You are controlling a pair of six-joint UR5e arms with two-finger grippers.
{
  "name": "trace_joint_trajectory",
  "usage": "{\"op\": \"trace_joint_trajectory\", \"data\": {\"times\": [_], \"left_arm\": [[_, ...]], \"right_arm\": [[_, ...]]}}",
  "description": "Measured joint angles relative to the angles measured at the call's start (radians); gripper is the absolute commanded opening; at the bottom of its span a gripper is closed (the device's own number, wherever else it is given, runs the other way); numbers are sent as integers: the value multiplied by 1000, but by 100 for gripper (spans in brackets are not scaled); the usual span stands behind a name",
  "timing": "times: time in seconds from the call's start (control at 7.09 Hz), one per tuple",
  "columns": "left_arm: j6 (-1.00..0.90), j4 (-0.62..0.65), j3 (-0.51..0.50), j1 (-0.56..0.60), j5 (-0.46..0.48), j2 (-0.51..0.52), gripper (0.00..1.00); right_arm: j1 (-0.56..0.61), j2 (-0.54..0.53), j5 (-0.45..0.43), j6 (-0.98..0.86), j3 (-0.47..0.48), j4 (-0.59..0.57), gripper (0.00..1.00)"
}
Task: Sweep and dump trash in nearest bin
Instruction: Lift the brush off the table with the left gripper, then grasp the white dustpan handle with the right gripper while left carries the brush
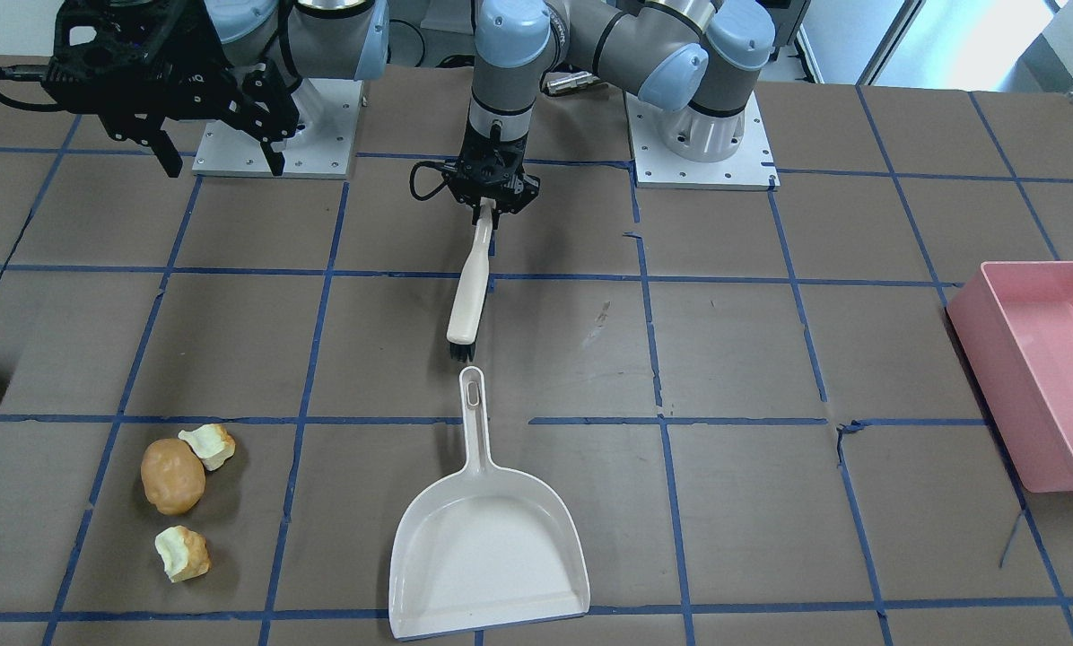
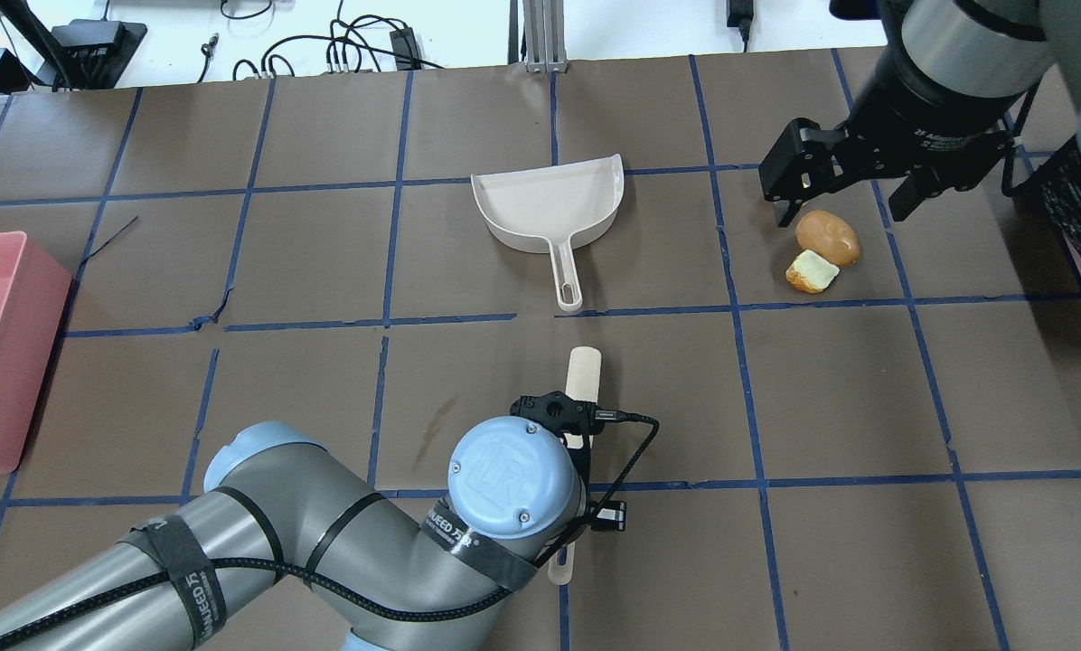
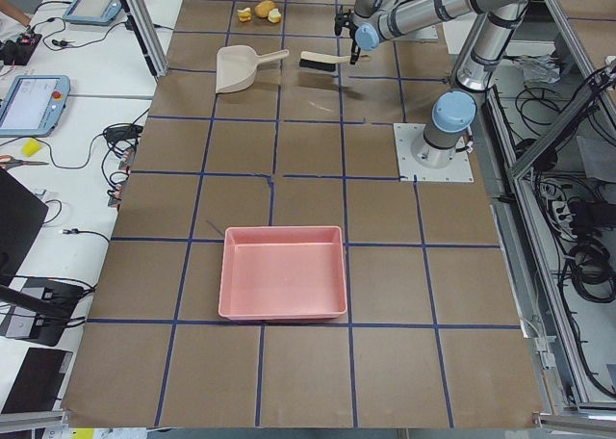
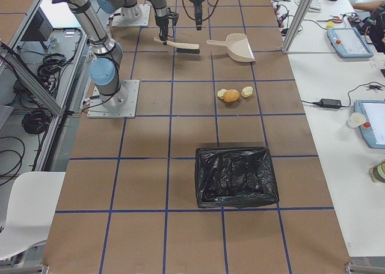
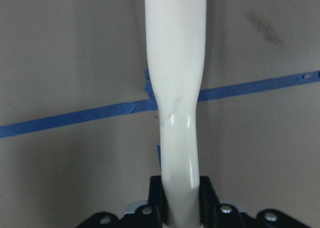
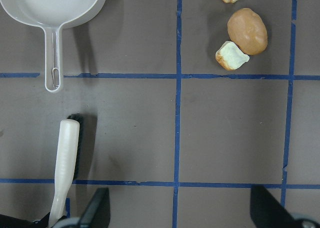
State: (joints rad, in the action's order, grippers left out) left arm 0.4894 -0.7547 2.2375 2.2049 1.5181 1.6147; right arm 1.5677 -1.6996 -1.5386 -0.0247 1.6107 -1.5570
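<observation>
Your stock on the table [image 1: 770,359], item by item.

1. Trash [image 1: 178,502]: three lumps, lower left of the front-facing view, all inside one taped square. You have an orange-brown lump [image 1: 173,475], one pale chunk [image 1: 209,446] touching its upper right side, and a second pale chunk [image 1: 182,552] lying apart, just below it.
2. Brush [image 1: 469,287]: cream handle, black bristles, centre of the same view, running downward from the top. Its bristle end sits just above the dustpan's handle tip, a small gap between them.
3. Dustpan [image 1: 487,547]: white, lower centre, flat on the table, mouth toward the bottom edge, well to the right of the trash.
4. Left gripper [image 1: 488,208]: upper centre, clenched on the far end of the brush handle (the left wrist view shows you both fingers [image 5: 155,198] pressed against the cream plastic).
5. Right gripper [image 1: 218,157]: upper left, held high, fingers spread wide and grasping nothing. In the overhead view it hangs at upper right, over the trash, and hides one chunk from you.
6. Black-lined bin [image 4: 236,176]: lower centre of the exterior right view, a taped square or so below the trash.
7. Pink bin [image 1: 1048,368]: right edge of the front-facing view, well apart from the trash.
</observation>
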Motion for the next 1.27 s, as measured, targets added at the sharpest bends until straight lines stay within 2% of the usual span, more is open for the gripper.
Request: {"op": "trace_joint_trajectory", "data": {"times": [0.28,0.56,0.99,1.27], "left_arm": [[0,-27,-6,1,21,-35,0],[-2,-126,-33,1,25,-100,0],[-37,-342,-162,-14,25,-159,0],[-116,-376,-207,-75,26,-171,0]], "right_arm": [[0,0,0,-1,0,0,100],[2,0,0,-2,0,0,100],[9,21,3,-2,27,-47,100],[20,83,18,8,37,-99,100]]}}
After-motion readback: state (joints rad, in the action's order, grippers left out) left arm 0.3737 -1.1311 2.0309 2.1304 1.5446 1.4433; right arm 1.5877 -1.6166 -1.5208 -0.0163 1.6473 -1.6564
